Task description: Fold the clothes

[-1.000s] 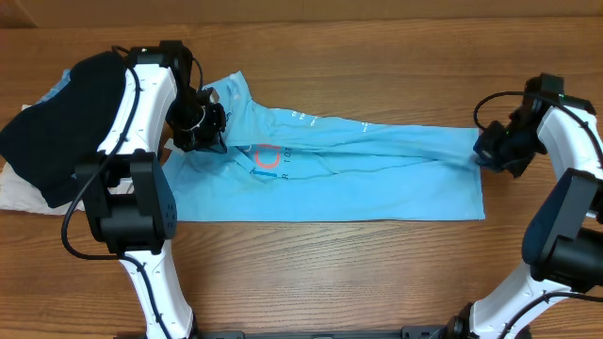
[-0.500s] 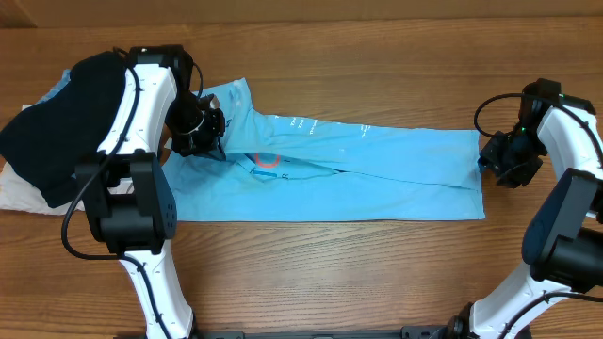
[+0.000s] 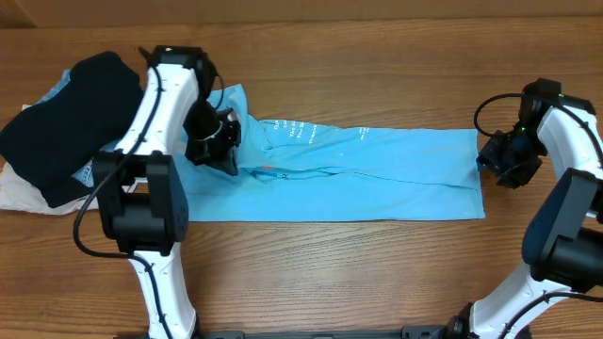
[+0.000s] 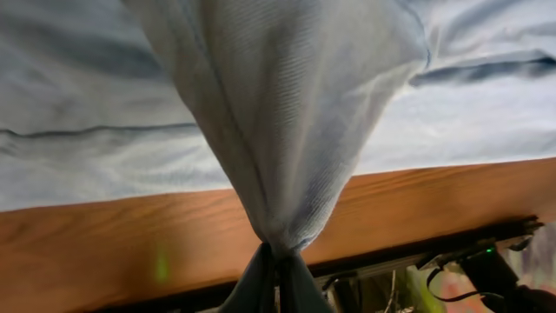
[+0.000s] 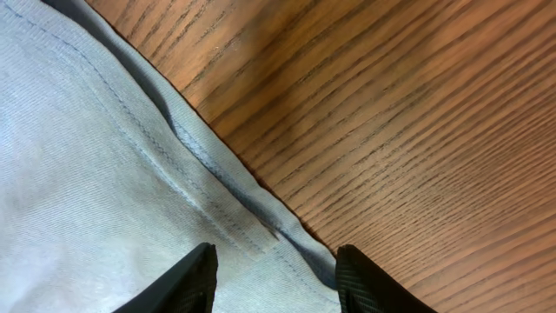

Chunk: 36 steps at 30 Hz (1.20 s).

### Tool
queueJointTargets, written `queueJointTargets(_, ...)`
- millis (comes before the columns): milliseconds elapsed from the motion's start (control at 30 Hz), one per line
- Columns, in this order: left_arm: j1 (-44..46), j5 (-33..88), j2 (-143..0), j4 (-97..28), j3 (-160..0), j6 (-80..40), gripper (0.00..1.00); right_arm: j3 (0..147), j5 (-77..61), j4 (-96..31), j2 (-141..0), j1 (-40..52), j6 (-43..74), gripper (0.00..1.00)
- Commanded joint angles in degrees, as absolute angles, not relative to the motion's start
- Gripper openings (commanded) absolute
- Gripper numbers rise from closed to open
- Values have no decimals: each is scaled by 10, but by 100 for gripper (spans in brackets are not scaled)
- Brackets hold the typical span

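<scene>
A light blue T-shirt [image 3: 377, 174] lay on a wooden table [image 3: 377, 56], folded lengthwise into a long, narrow band that ran from one gripper to the other. The left gripper [image 3: 219, 141] was closed tight on a pinch of the shirt's cloth. In its wrist view the fabric gathered into a narrow point between the fingertips [image 4: 274, 261] and fanned out wide beyond them, hanging in soft folds clear of the table. White lettering [image 3: 287, 127] showed on the shirt just past that grip. At the other end, the right gripper [image 3: 497, 160] stood with its jaws apart and nothing clamped. In its wrist view the stitched hem [image 5: 217, 187] ran diagonally ahead of the two dark fingers [image 5: 178, 283], with cloth lying below the gap between them and bare wood off to one side. A black garment [image 3: 66, 104] sat heaped to the left of the left gripper, away from the shirt, with a cream garment [image 3: 19, 188] showing under it. The shirt looked light, thin and entirely limp. It would likely drape, stretch and slide over the wood rather than hold any shape, and a fold would probably shift if dragged. The double-stitched hem and the corners seemed the firmest places to take hold. A shallow pinch of a single layer might slip, while too deep a bite might gather both layers.
</scene>
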<state>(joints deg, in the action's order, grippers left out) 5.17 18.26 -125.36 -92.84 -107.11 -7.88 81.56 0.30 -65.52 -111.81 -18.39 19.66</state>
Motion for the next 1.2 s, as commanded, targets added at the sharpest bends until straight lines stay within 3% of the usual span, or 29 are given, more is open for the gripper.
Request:
queueJointTargets(0, 69, 157, -1233, -943, -1081, -99, 4, 818, 1, -652, -1107, -187, 199, 49)
queueJointTargets(33, 72, 131, -1233, -940, -1081, -107, 4, 818, -1, -651, -1107, -187, 199, 49)
queueJointTargets(67, 72, 82, -1233, -933, -1081, -137, 12, 818, -1, -650, -1107, -187, 199, 49)
queueJointTargets(100, 69, 51, -1233, -925, -1082, -158, 27, 818, -1, -649, -1107, -187, 199, 49)
queueJointTargets(133, 59, 30, -1233, -904, -1082, -175, 51, 818, -5, -648, -1107, -187, 199, 50)
queueJointTargets(267, 25, 41, -1233, -795, -1082, -176, 76, 818, -16, -642, -1107, -187, 199, 50)
queueJointTargets(333, 15, 45, -1234, -728, -1081, -162, 82, 818, -16, -640, -1107, -187, 199, 50)
queueJointTargets(600, 43, 105, -1273, -577, -1080, -78, 77, 818, -16, -633, -1107, -187, 199, 50)
queueJointTargets(833, 49, 89, -1328, -587, -1080, -76, 61, 818, -16, -633, -1107, -187, 200, 50)
queueJointTargets(1000, 49, 89, -1336, -588, -1080, -76, 16, 818, -16, -633, -1107, -187, 200, 49)
queueJointTargets(1067, 48, 89, -1334, -597, -1082, -77, 8, 818, -16, -633, -1107, -187, 200, 49)
queueJointTargets(1167, 44, 84, -1326, -618, -1091, -77, 7, 818, -16, -633, -1107, -187, 200, 49)
